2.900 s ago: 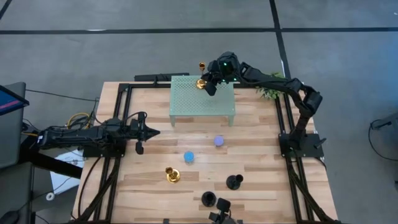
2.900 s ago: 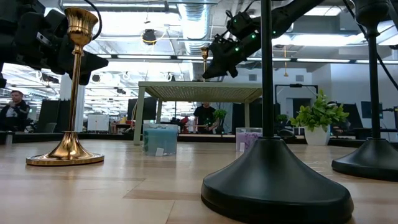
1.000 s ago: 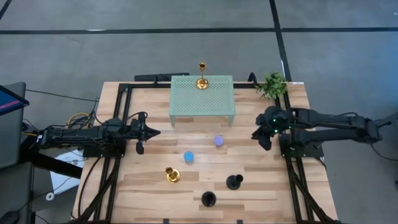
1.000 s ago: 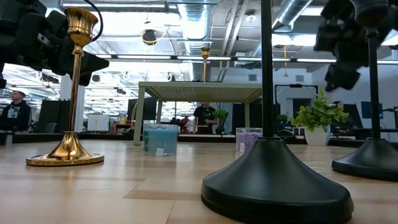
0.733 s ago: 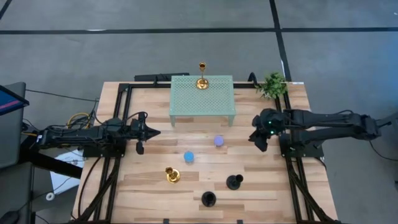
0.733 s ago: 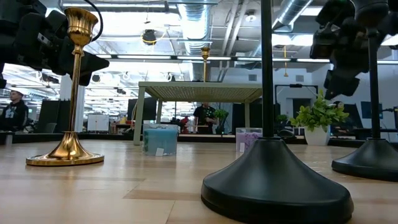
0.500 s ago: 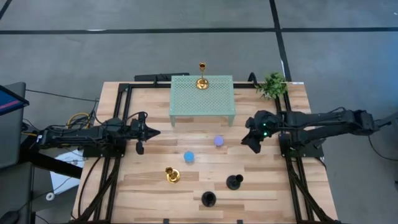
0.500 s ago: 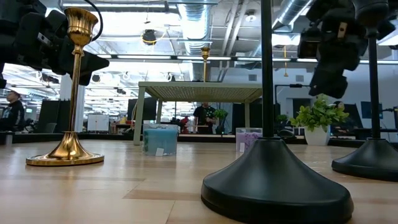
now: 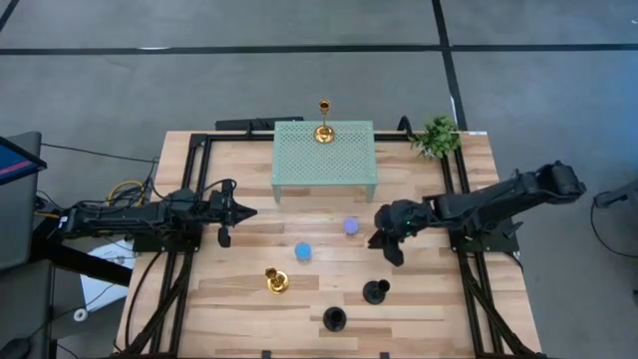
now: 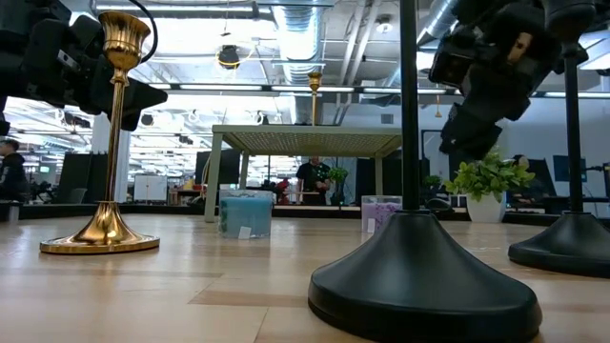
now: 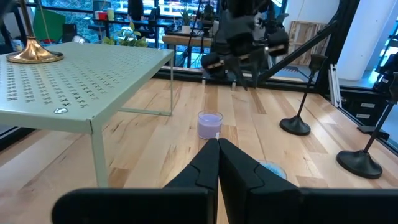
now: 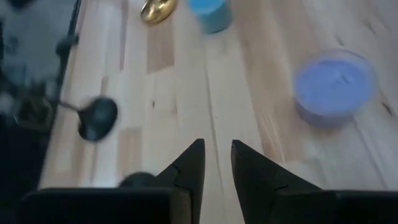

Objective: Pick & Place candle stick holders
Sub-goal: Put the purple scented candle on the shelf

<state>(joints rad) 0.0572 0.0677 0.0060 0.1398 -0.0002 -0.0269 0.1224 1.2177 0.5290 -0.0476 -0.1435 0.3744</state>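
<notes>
One gold candle stick holder (image 9: 323, 128) stands on its round base on the pale green stand (image 9: 326, 165). On the table stand a purple cylinder (image 9: 350, 226), a blue cylinder (image 9: 302, 251), a second gold holder (image 9: 276, 280) and two black holders (image 9: 375, 292) (image 9: 334, 319). My right gripper (image 9: 385, 245) hovers just right of the purple cylinder (image 12: 334, 87), tipped downward, its fingers slightly open (image 12: 217, 155) with nothing between them. My left gripper (image 9: 241, 211) waits at the table's left, level and shut (image 11: 218, 147).
A small green plant (image 9: 436, 137) sits at the far right corner. Black frame rails (image 9: 462, 209) run along the table's left and right sides. Bare wood lies between the stand and the two cylinders.
My right gripper has swung from the green stand at the far side toward the near side and slightly right, sinking and tipping further downward, and now hangs beside the purple cylinder. No candle stick holder has moved.
</notes>
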